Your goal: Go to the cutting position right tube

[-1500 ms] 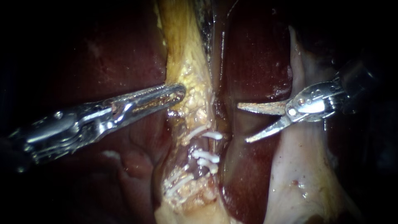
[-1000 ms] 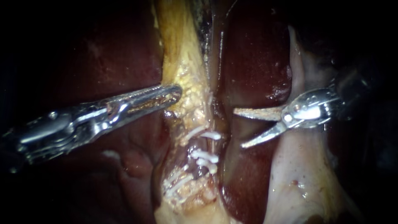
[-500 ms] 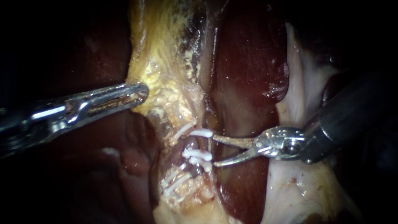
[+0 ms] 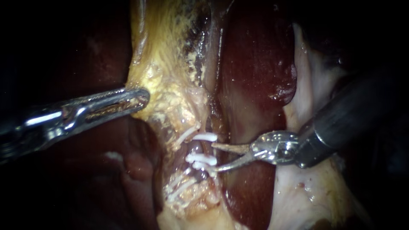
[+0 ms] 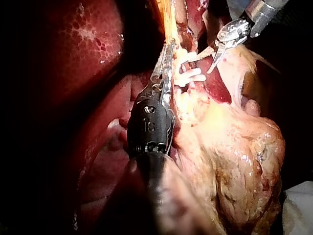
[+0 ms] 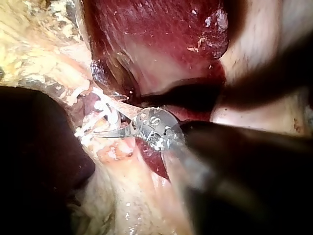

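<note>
The right tube shows as a short dark stretch between white clips: one clip above it and a pair below. My right instrument comes in from the right with its two thin blades open. The blade tips reach the tube's right side, one by the upper clip and one by the lower pair. In the right wrist view the open blades lie against the clips. My left instrument is shut on the yellow fatty tissue above the clips and holds it to the left.
Dark red liver lies behind and to the right of the tube. A pale tissue flap runs under my right instrument's shaft. More white clips sit lower on the fatty strand. In the left wrist view, lumpy pale tissue lies beside the shaft.
My right instrument has travelled left and down, from over the liver to the clipped tube, with its blades still open. My left instrument has drawn the yellow tissue to the left.
</note>
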Robot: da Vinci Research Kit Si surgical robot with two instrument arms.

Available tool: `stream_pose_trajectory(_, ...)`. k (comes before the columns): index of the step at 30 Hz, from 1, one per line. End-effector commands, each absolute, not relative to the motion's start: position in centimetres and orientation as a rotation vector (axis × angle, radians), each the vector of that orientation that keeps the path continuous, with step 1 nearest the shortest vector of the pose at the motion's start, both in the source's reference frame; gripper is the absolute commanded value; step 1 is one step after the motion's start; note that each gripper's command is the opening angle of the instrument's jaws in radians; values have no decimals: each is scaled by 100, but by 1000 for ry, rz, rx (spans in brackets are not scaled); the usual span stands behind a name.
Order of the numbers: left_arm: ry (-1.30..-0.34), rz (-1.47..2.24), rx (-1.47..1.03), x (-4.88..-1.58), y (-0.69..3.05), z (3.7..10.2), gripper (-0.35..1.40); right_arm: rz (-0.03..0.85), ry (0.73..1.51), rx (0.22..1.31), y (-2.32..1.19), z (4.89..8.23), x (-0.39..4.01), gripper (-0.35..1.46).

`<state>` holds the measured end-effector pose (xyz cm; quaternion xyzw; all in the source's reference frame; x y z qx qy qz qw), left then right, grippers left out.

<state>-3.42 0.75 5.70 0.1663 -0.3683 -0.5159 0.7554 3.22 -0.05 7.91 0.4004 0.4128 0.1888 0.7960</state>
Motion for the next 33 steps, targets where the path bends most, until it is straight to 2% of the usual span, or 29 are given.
stream_pose_trajectory(1, -803, -1125, 362, -342, 75, 570, -35, 407, 887, 858, -5, 793, 324, 130)
stream_pose_trajectory(11, -803, -1126, 362, -342, 75, 569, -35, 421, 877, 867, -4, 800, 341, 130)
stream_pose_trajectory(22, -803, -1126, 362, -341, 74, 568, -35, 434, 826, 891, -5, 802, 337, 127)
stream_pose_trajectory(33, -803, -1126, 362, -342, 74, 568, -35, 437, 860, 906, 3, 812, 348, 125)
